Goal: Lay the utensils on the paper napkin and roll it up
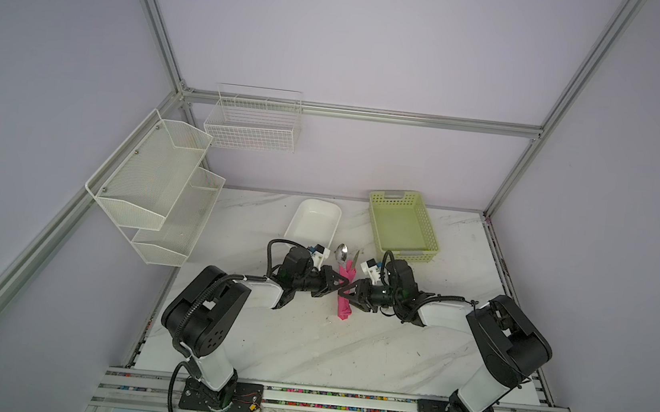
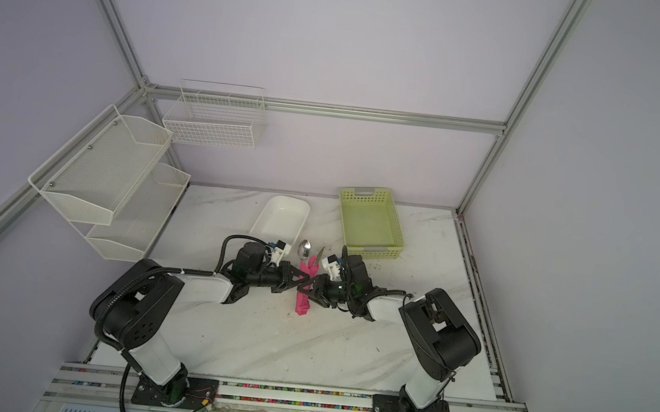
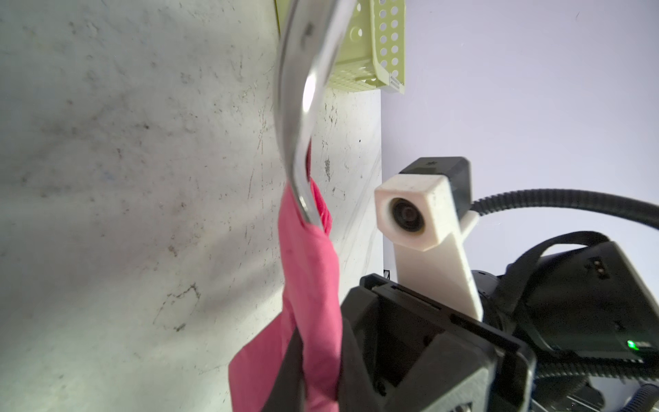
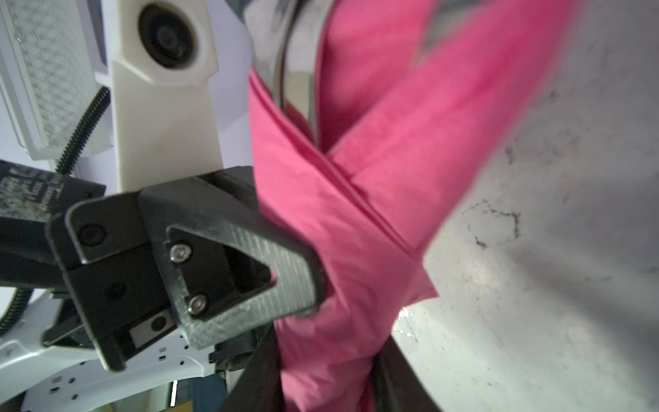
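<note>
left hand (image 1: 337, 286): closed, pinching the paper napkin (image 1: 343, 309) just in front of the white tub (image 1: 314, 220)
napkin feel: I'd guess light, floppy, tears easy; grab mid-roll, over the stiff, slippery utensils (image 1: 341, 253)
right hand (image 1: 349, 294): closing on the roll too
white tub: empty
green basket (image 1: 401, 227), right of the white tub: empty

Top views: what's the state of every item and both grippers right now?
paper napkin, rolled around the utensil handles, held by the left gripper.
spoon, handle wrapped, bowl sticking out.
knife, handle wrapped, blade sticking out.
left gripper, shut on the paper napkin.
right gripper, jaws on both sides of the roll, closing on it.
white tray, empty.
green basket, empty.
wire wall basket, empty.
mesh wall shelf, empty.
</note>
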Controlling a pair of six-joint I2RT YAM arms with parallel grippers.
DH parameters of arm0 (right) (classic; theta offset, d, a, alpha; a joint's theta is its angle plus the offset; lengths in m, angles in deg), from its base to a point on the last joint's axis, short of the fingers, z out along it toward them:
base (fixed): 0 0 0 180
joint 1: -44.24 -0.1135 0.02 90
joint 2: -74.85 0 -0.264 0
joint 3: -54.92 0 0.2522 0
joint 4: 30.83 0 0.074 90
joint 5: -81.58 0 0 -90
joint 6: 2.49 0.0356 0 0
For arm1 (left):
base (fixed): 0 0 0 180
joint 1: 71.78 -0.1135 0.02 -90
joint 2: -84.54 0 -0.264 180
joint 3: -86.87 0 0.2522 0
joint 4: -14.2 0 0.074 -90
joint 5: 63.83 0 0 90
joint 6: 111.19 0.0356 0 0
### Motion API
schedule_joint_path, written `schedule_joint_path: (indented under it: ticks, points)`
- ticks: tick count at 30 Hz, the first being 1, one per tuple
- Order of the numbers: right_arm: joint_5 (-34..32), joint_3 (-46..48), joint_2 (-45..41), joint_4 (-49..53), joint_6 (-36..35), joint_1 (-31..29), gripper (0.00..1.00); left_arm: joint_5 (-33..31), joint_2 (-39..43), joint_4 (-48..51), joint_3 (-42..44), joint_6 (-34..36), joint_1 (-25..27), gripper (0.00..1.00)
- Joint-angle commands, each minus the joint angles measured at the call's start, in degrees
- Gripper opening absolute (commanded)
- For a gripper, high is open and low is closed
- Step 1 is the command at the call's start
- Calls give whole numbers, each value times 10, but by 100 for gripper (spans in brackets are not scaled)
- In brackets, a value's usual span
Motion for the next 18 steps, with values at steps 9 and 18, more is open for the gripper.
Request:
schedule_joint_path:
  ticks: [9, 18]
  points:
    - [-31, -31, -18, 97, -80, -3, 8, 23, -19, -24, 20, 20, 1, 0]
    - [-44, -42, -11, 150, -124, -5, 0, 30, -48, -3, 26, 27, 1, 18]
